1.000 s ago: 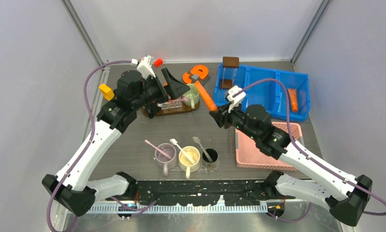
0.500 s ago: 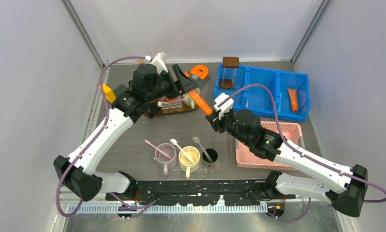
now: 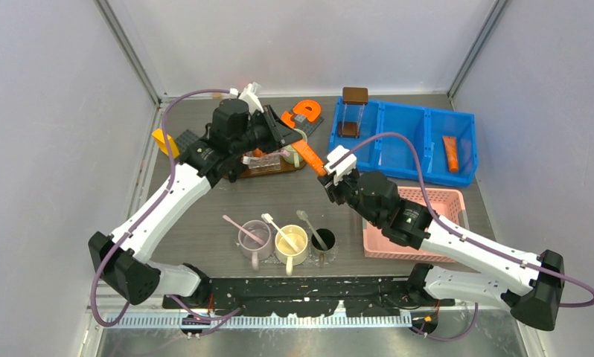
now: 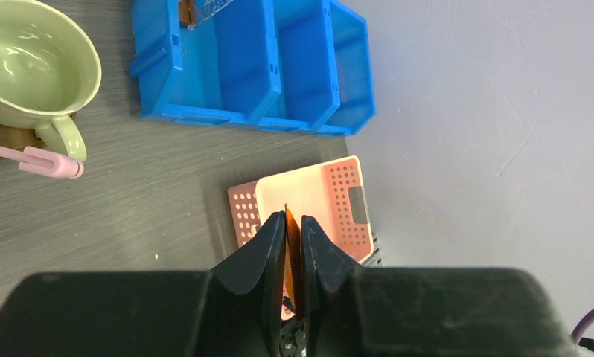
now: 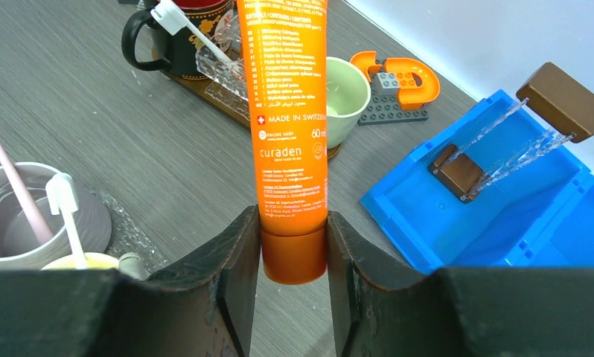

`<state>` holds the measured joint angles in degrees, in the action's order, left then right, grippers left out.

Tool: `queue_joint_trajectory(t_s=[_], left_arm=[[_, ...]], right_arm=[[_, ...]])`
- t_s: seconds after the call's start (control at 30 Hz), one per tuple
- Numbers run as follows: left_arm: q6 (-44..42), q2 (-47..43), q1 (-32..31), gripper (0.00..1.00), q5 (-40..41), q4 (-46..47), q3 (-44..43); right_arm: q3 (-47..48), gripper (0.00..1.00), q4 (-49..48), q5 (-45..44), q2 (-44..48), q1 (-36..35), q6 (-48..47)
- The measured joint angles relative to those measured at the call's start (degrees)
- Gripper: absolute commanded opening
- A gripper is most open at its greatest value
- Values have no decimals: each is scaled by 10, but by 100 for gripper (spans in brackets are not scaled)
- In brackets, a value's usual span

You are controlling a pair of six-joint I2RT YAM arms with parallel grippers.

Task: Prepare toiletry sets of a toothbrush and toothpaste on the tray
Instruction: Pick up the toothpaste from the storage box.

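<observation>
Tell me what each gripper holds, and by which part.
Both hold the same toothpaste. The right gripper clamps its cap end, and the left gripper pinches its flat crimped end.

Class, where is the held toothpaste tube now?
In the top view the tube hangs mid-table between the arms, cap end in the right fingers, flat end in the left fingers, beside the green mug.

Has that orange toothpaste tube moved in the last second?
Yes. The toothpaste tube has shifted a little left, farther from the left end of the blue bin.
</observation>
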<state>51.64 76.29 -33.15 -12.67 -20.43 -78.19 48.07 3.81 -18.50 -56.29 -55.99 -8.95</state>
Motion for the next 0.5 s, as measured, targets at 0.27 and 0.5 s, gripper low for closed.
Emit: queue_joint_trajectory(t_s=[0.27, 0.5], left_arm=[[10, 0, 0, 0, 2, 7, 11], [2, -2, -1, 0, 9, 7, 14]], right_arm=[[0, 1, 0, -38, -11, -18, -19], [-1, 33, -2, -55, -16, -26, -25]])
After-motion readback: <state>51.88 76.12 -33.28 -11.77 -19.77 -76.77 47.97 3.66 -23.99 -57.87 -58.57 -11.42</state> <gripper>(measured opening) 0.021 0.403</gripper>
